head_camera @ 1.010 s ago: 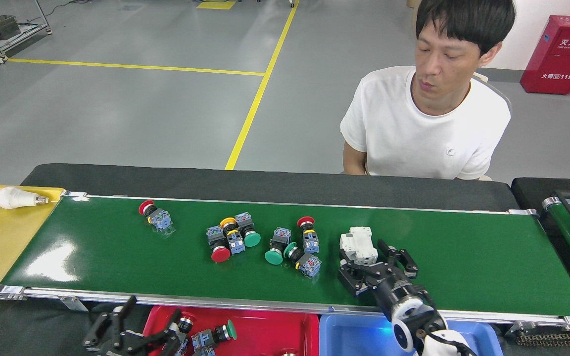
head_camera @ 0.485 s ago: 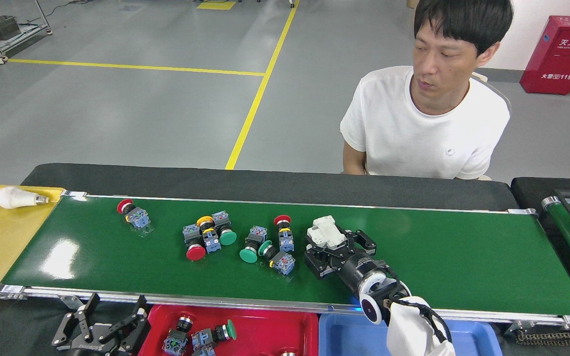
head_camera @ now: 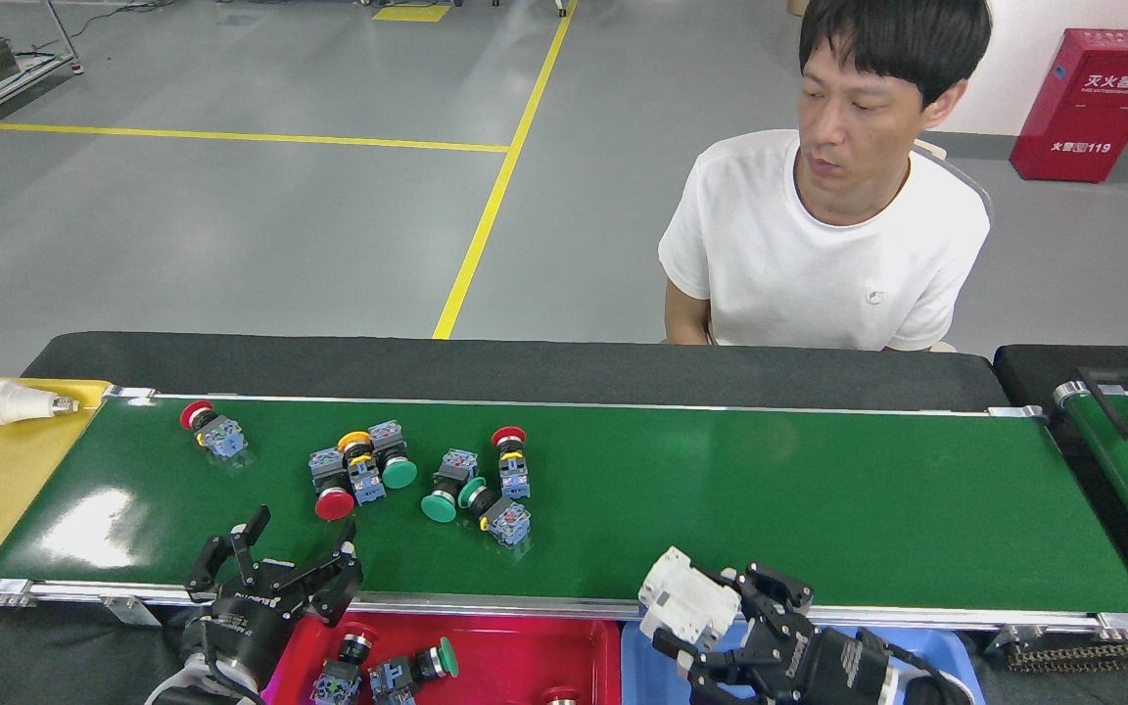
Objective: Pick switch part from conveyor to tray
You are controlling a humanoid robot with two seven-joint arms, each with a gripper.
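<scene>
One white moulded-plastic switch part (head_camera: 689, 604), pinched in the right gripper (head_camera: 721, 627), has been lifted off the glossy dark-green conveyor (head_camera: 770, 499) to the lower centre-right, above the blue plastic tray (head_camera: 637, 646). Release is judged next. Left gripper (head_camera: 275, 558), fingers spread, has moved level at lower left.

Conveyor (head_camera: 819, 509), 3 o'clock half: left bare, open to passage. 9 o'clock half: obstructed by clustered push-button switches (head_camera: 427, 475). 12 o'clock edge: blocked by a seated person (head_camera: 823, 255).
</scene>
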